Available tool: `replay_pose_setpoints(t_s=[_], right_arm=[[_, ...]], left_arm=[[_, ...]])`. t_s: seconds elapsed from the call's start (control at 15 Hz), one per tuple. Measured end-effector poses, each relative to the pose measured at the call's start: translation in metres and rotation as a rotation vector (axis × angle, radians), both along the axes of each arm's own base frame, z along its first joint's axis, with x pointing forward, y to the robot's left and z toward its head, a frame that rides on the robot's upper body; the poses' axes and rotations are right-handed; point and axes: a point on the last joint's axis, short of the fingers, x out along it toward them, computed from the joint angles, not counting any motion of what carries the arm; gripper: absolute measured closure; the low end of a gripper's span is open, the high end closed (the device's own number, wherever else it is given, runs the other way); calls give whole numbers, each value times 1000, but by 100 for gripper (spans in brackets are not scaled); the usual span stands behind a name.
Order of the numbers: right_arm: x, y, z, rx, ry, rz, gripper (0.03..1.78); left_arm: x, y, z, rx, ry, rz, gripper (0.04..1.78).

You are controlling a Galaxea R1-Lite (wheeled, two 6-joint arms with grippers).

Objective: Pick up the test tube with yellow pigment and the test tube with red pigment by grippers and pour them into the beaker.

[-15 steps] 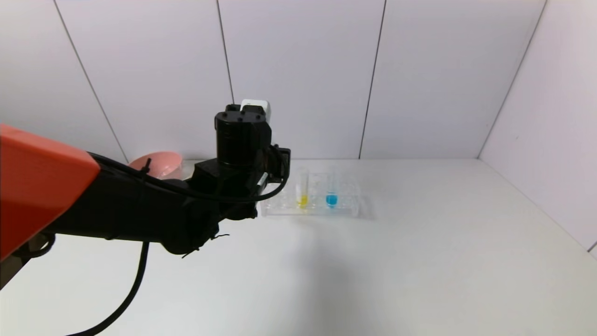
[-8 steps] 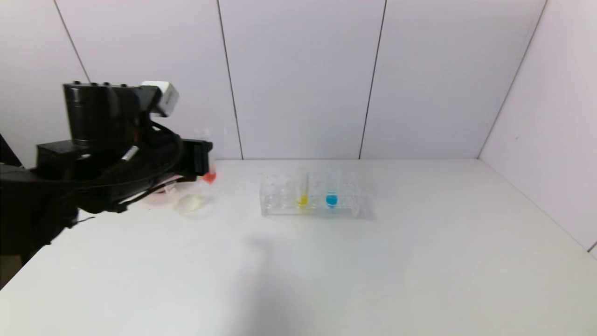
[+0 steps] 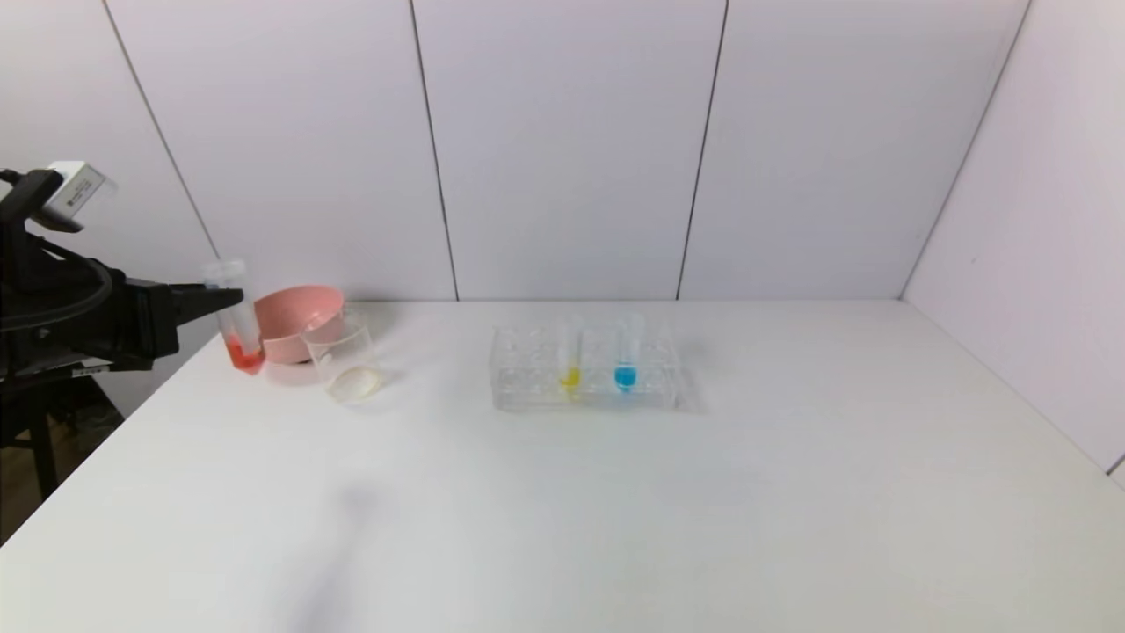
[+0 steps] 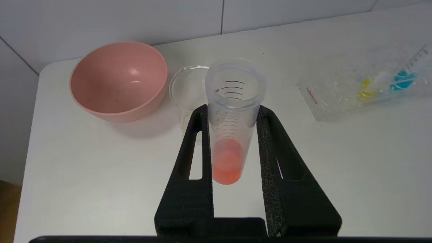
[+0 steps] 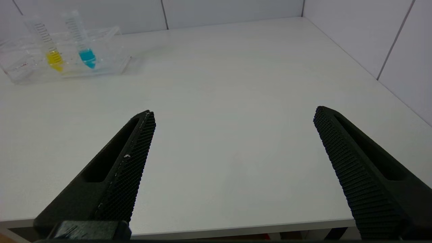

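My left gripper (image 3: 215,297) is shut on the test tube with red pigment (image 3: 235,318) and holds it upright above the table's far left edge, left of the pink bowl. In the left wrist view the red tube (image 4: 229,135) sits between the black fingers (image 4: 195,135), in front of the clear beaker (image 4: 187,89). The beaker (image 3: 343,356) stands in front of the bowl. The test tube with yellow pigment (image 3: 569,356) stands in the clear rack (image 3: 527,387). My right gripper (image 5: 233,121) is open and empty above the table's near edge, out of the head view.
A pink bowl (image 3: 294,321) stands at the far left by the wall. A tube with blue liquid (image 3: 625,356) stands in the rack beside the yellow one. Walls close the back and right side.
My left arm has swung from the rack to the far left, carrying the red tube past the beaker to beside the pink bowl. The rack's yellow and blue tubes have not moved.
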Motion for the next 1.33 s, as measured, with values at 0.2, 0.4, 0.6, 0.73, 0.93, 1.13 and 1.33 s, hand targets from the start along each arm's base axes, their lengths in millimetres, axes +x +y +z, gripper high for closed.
replay_pose_setpoints(t_s=[0.2, 0.4, 0.6, 0.73, 0.93, 1.13, 1.33], right_arm=[[0, 0, 0, 0, 0, 0, 10], [0, 0, 0, 0, 0, 0, 10], [0, 0, 0, 0, 0, 0, 10], [0, 0, 0, 0, 0, 0, 10], [0, 0, 0, 0, 0, 0, 10], [0, 0, 0, 0, 0, 0, 10], [0, 0, 0, 0, 0, 0, 10]], left_arm=[[15, 9, -11, 104, 42, -29, 140], [32, 13, -13, 241, 80, -44, 140], [47, 13, -11, 390, 155, -40, 140], [53, 9, -10, 442, 197, -67, 140], [58, 5, -4, 502, 229, -105, 140], [73, -2, -1, 600, 270, -82, 140], [92, -10, 2, 713, 311, -70, 140]])
